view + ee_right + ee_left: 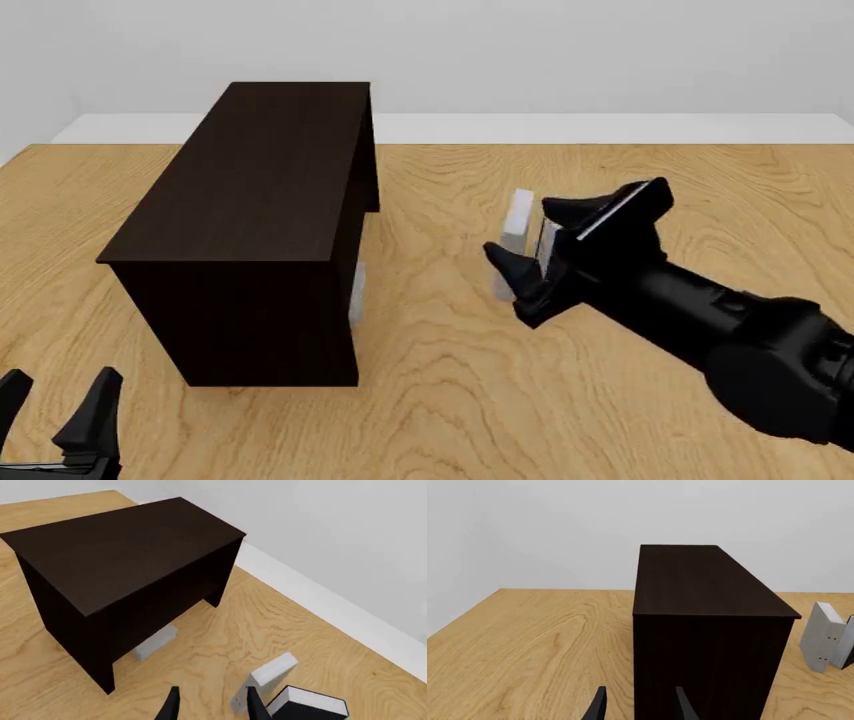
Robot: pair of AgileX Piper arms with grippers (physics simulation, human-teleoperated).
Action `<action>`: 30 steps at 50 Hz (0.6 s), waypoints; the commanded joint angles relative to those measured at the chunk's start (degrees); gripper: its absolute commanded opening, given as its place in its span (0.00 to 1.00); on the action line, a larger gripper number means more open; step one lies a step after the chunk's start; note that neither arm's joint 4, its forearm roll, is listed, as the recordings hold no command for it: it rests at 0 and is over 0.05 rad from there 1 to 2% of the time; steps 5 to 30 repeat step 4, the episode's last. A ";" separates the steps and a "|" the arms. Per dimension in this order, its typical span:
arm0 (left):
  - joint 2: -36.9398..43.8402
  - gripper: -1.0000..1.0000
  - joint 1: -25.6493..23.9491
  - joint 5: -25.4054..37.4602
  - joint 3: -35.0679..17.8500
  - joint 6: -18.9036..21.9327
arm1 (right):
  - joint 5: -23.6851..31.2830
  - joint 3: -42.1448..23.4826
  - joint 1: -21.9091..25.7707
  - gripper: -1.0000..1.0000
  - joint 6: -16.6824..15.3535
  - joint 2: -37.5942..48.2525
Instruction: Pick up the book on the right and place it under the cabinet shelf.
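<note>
Your right gripper (pixel 534 250) hangs open (jaws parted, empty) just this side of the upright grey book (pixel 265 679), with the black-covered book (pixel 308 707) beside it.

Bright even simulated light, sharp focus throughout, faint soft shadows, no glare

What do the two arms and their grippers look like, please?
Both are black. The right arm is thick and rounded; the right gripper has two pointed fingers. The left gripper shows two dark tapered fingers. No cables or markings are visible.
</note>
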 commanded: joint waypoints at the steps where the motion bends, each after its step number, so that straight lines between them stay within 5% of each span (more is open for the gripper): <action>1: -0.27 1.00 -0.12 0.24 -0.01 0.02 | 4.03 2.80 -1.16 1.00 2.21 -9.94; 30: -0.22 1.00 -0.11 0.20 -0.01 0.02 | 4.61 2.82 -1.26 1.00 2.21 -10.86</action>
